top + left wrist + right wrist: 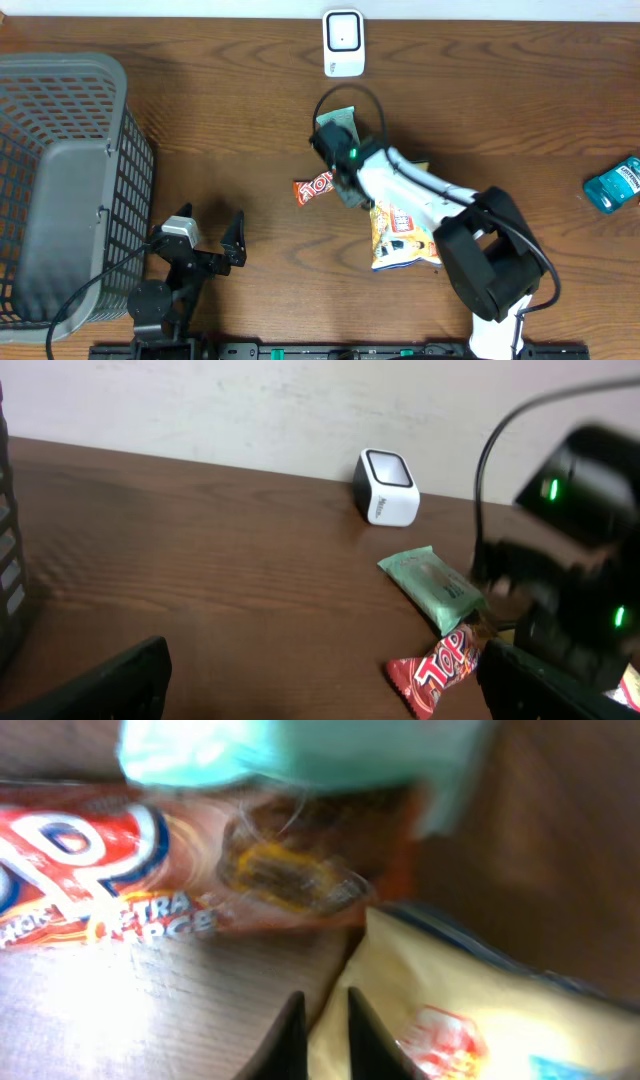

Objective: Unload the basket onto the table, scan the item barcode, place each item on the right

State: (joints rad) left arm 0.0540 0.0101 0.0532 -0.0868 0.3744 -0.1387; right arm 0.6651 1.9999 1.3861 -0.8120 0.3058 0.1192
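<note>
1. Near the table [200, 120] centre, the right gripper [347, 188] is down over a cluster of packs: a red "Top" candy bar [313, 188], a green wipes pack [432, 585] and a yellow snack bag [400, 238].
2. Right wrist view: the fingertips are drawn close with only a thin gap. They sit over the snack bag's edge where it meets bare wood, with the candy bar's end just beyond. It is blurry, so it cannot be told whether they pinch the bag edge or nothing.
3. The left gripper [207, 235] is spread wide and holds nothing. It sits near the front edge beside the basket.
4. Task item: which pack is unclear, likely the snack bag or the candy bar, both at the table centre under the arm. No barcode shows in any view. The white barcode scanner [343, 42] stands at the back edge, well apart from the cluster.
5. Step in hand, judged: securing one pack.
   - Take a single pack by a free edge, not over any printed code.
   - The packs crowd each other, so a neighbour could drag along.
   - The wrappers look slick and limp, so pinch deep and lift straight up before carrying.
   - Then hold the code side flat toward the scanner window.
6. Containers: the grey mesh basket [70, 70] sits at the left edge with nothing visible inside. A teal bottle [612, 186] lies alone at the right edge, outside it.
</note>
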